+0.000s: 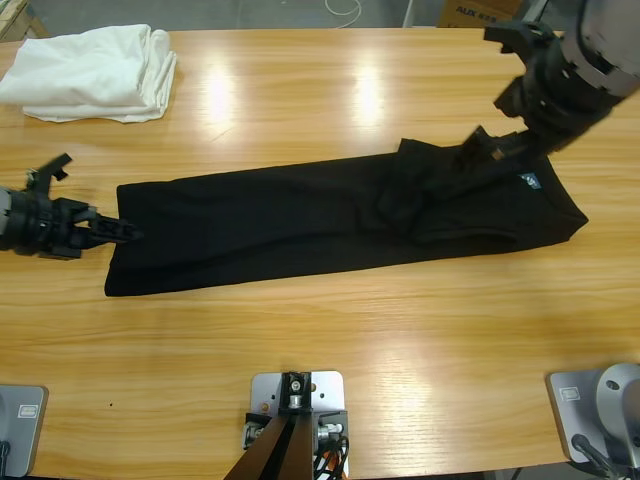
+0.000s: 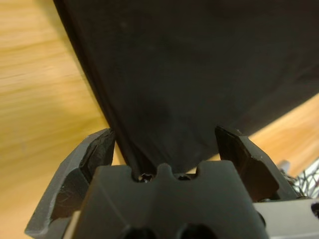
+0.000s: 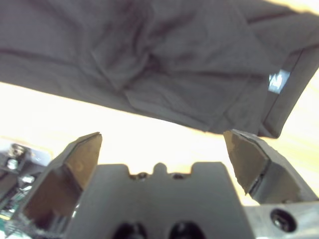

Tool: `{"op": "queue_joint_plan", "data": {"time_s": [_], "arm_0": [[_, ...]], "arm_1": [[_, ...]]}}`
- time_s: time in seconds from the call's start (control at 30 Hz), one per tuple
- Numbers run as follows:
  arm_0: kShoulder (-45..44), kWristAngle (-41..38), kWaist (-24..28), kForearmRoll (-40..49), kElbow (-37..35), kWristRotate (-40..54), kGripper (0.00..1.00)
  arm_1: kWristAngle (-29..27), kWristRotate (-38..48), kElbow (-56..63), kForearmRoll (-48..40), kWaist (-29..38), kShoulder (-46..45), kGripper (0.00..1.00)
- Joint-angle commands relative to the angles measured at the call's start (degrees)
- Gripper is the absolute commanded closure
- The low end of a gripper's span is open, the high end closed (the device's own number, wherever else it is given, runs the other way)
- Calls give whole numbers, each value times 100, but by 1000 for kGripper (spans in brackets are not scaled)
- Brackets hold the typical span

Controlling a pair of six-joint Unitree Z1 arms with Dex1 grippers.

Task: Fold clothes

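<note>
The black cotton polo shirt [image 1: 330, 225] already lies folded into a long band on the wooden table [image 1: 350, 350], crosswise folds remaining, with the left gripper [image 1: 125, 233] spread wide around its hem and the right gripper [image 1: 480, 150] wide and empty above the collar end.

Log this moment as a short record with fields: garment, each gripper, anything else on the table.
garment: black polo shirt, folded into a long strip across the wooden table
neck label: blue-grey label near the strip's right end
left gripper: open, jaws either side of the strip's left end
right gripper: open, above the collar end, holding nothing
other: folded white cloth at the table's far left corner
</note>
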Motion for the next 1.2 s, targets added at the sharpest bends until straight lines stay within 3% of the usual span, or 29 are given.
{"op": "queue_joint_plan", "data": {"time_s": [0.03,0.27,0.5,0.53,0.57,0.63,0.7,0.83,0.97,1.2], "arm_0": [[662,-451,483,-1121,706,147,211],[1634,-1118,691,-1239,659,238,225],[1302,-1060,712,-249,283,214,226],[1323,-1067,712,-202,265,216,277],[1335,-1089,707,-160,251,230,424],[1309,-1121,677,-47,261,289,601],[1298,-1181,631,9,316,358,642],[1333,-1256,642,101,326,469,895],[1530,-1244,652,6,212,520,1000],[1478,-1128,652,-813,318,669,1000]], "arm_1": [[64,31,490,9,53,-44,0],[100,38,441,-216,53,295,0],[105,40,578,-393,53,362,0],[108,47,610,-414,53,369,0],[114,47,645,-430,53,369,0],[126,47,717,-448,53,352,0],[126,47,794,-493,53,334,0],[189,47,914,-631,53,374,0],[240,47,1002,-699,53,399,0],[309,47,1251,-845,53,420,0]]}}
